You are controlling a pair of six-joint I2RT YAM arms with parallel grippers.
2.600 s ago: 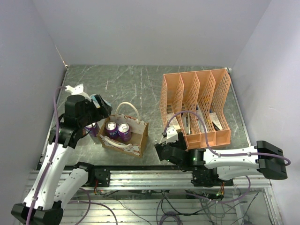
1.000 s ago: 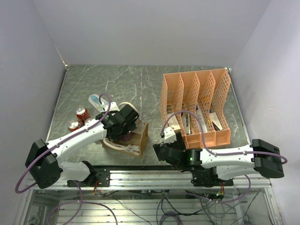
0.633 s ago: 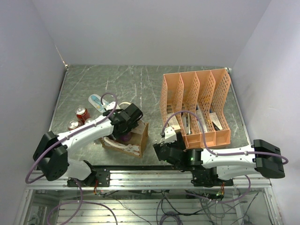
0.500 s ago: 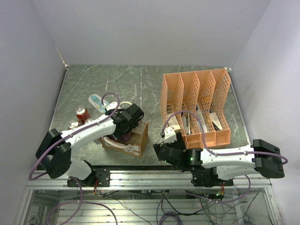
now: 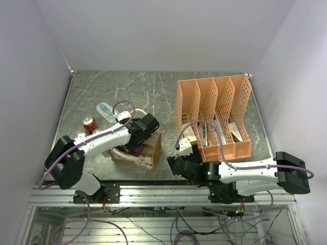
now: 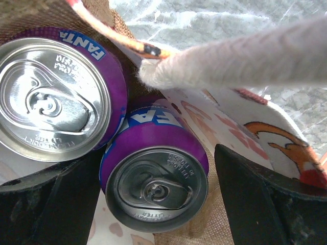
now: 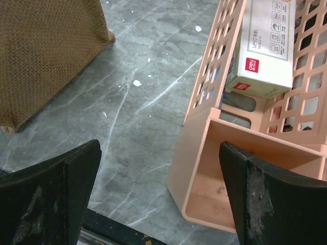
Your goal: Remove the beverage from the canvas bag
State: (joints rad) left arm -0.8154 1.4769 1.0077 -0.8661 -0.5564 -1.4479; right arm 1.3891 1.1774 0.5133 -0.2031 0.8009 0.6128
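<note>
Purple aluminium drink can (image 6: 156, 186) stands upright inside the small tan canvas bag (image 6: 240, 127), its lid facing straight up at the left wrist camera. Left gripper (image 6: 153, 158) hangs directly above it, spread wide, with 1 dark finger (image 6: 46, 204) on each side of the can and nothing clamped. The can's long axis is vertical, in line with a straight descent. A 2nd purple can (image 6: 51, 97) stands touching the 1st on the left finger's side. Judgement: little room for that finger there. Cream looped handle (image 6: 245, 56) crosses above, on the far side. Right gripper (image 7: 159, 148) is wide and empty, low over the grey marbled table (image 7: 143, 92) between the bag and the orange plastic file rack (image 7: 230, 153). The left arm is nearer.
</note>
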